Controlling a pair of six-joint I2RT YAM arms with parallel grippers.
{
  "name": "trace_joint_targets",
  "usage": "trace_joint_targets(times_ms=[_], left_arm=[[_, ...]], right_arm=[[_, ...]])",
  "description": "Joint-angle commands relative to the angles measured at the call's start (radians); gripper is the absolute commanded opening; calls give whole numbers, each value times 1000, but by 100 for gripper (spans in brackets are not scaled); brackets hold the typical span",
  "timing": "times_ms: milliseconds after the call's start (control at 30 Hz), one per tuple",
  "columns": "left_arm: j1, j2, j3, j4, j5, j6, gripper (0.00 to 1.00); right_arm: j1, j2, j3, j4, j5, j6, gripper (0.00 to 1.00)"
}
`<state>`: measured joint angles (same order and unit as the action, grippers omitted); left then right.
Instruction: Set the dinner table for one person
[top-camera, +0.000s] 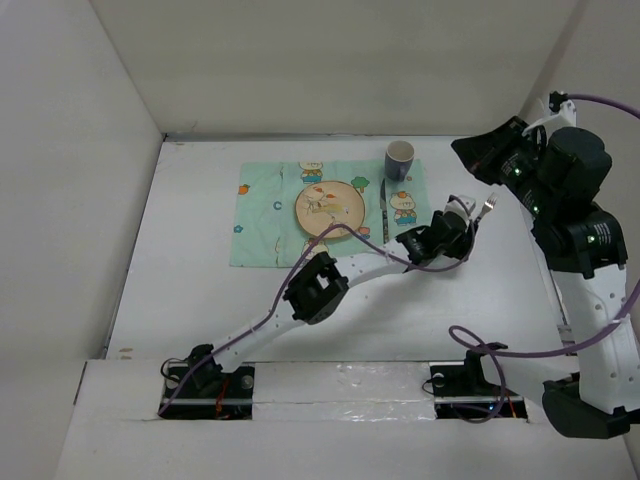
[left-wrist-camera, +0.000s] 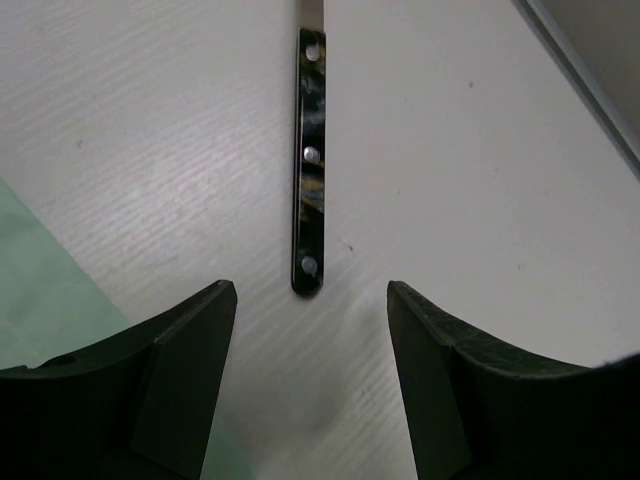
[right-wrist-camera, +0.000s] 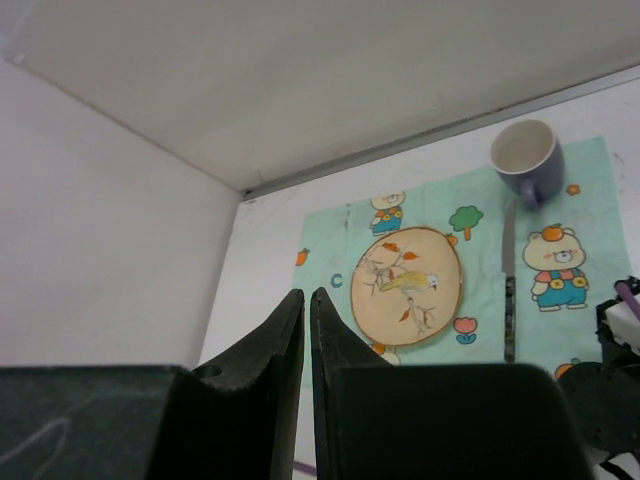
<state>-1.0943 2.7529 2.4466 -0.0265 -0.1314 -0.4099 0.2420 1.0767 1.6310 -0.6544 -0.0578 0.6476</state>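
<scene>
Left jaws stand apart facing a dark handle (left-wrist-camera: 309, 160), right jaws together; empty mug (right-wrist-camera: 527, 158) on mat (right-wrist-camera: 485, 275).

Top external: fixed high behind the arm bases (top-camera: 205, 380), looking down and forward over the whole dinner table (top-camera: 200, 290).
Left wrist: very near the dinner table, facing down onto a riveted dark handle (left-wrist-camera: 308, 180).
Right wrist: raised at the right, well back, looking obliquely across.
Shared, top and right wrist: mat (top-camera: 265, 225), plate (top-camera: 328, 208), mug (top-camera: 399, 158), knife (top-camera: 383, 212).
</scene>
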Motion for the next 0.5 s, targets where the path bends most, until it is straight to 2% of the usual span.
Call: trace_joint_targets(times_ms=[0,100,167,233,300,333,367,433,467], left_arm=[[5,57,75,65,-37,-18,59],[5,88,104,66,-65,-6,59],[5,86,103,70,-65,17,50],[-4,61,94,2,-68,19,39],[-4,-59,-53,-7,-128,29,37],[-4,-132,-142,69,-143,36,37],[-4,-286,-352,133,-134,60,37],[-13,-421,-504,258,-120,80,38],[-13,-508,-559,258,-117,100,38]], right_arm=[[52,-15,49,18,-54,1,12],[110,-21,17,33,-59,15,12],[123,-43,-46,32,-10,4,13],[105,-79,-138,32,111,-11,13],[57,-84,-184,29,189,-25,16],[42,-81,-195,30,235,-44,18],[31,-67,-216,41,272,-54,22],[-16,-38,-217,74,283,-60,27],[-67,3,-206,90,285,-63,33]])
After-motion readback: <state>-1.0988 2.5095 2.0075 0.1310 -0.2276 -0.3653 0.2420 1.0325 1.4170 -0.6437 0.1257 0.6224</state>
